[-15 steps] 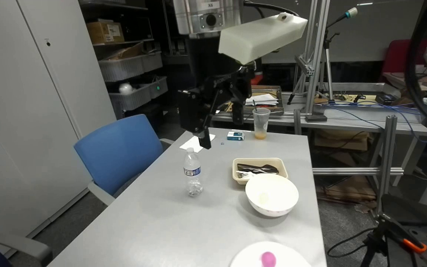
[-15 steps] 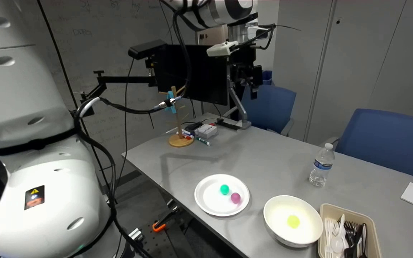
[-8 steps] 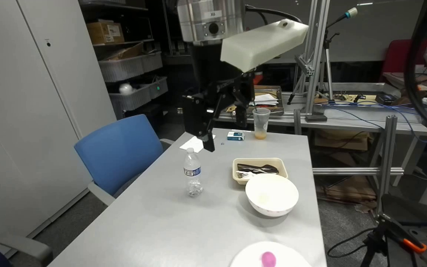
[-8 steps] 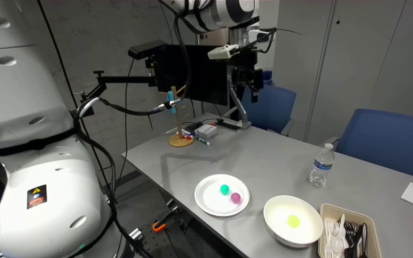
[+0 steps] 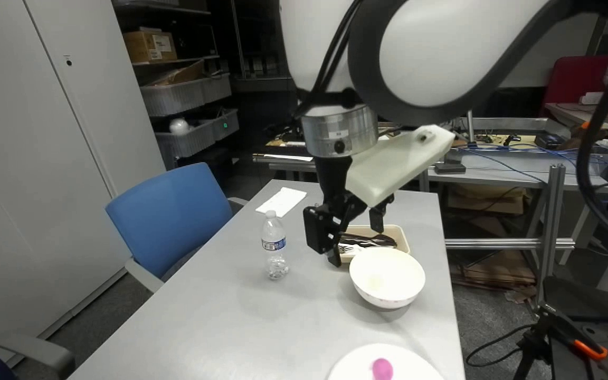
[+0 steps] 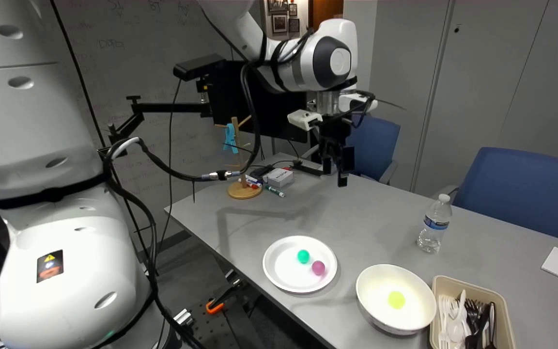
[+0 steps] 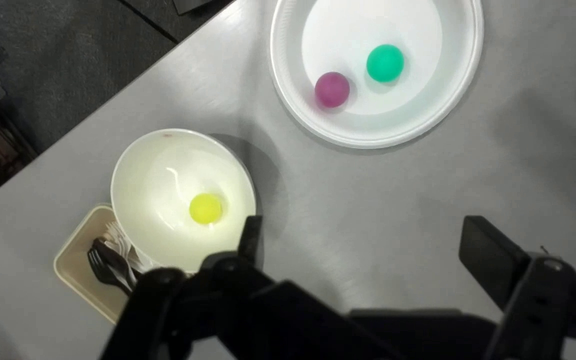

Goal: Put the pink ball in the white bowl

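Observation:
The pink ball (image 7: pixel 332 90) rests on the white plate (image 7: pixel 368 137) beside a green ball (image 7: pixel 385 63). It also shows in both exterior views (image 5: pixel 382 369) (image 6: pixel 318 268). The white bowl (image 7: pixel 143 175) stands next to the plate with a yellow ball (image 7: pixel 205 209) inside; the bowl also shows in both exterior views (image 5: pixel 388 300) (image 6: pixel 385 324). My gripper (image 7: pixel 362 225) is open with nothing between its fingers. It hangs above the table, past the bowl and plate on the chairs' side, in both exterior views (image 5: pixel 355 245) (image 6: pixel 335 178).
A beige tray (image 6: pixel 497 305) of plastic cutlery touches or nearly touches the bowl. A water bottle (image 6: pixel 436 223) stands upright farther back. A wooden stand (image 6: pixel 243 190), markers and a white box (image 6: pixel 279 177) are at the table's far end. Blue chairs (image 6: pixel 526 194) line one side.
My open gripper has come down a good way toward the table and shifted toward the bowl side. The balls, plate and bowl have not moved.

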Robot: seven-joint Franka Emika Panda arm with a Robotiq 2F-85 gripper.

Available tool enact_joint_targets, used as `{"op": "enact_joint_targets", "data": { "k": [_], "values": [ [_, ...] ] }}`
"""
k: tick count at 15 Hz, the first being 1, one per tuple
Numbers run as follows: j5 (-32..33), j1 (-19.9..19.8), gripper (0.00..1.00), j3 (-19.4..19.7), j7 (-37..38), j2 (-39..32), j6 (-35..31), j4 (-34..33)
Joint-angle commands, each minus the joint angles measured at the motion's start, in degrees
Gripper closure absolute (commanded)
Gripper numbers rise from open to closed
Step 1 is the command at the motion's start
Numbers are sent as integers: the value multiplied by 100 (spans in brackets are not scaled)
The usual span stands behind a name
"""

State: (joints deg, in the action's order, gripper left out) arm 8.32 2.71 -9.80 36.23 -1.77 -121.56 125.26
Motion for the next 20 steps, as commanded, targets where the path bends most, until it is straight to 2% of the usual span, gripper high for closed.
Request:
{"op": "enact_joint_targets", "data": {
  "k": [1,10,12,14,20],
  "values": [
    [-36,193,0,150,360,-327,-448,167],
    [-78,286,0,222,332,-546,-367,143],
    [-15,308,0,258,559,-663,-466,181],
    [-35,328,0,304,815,-739,-616,274],
    [-222,355,0,558,1630,-1302,-1600,588]
  ]
}}
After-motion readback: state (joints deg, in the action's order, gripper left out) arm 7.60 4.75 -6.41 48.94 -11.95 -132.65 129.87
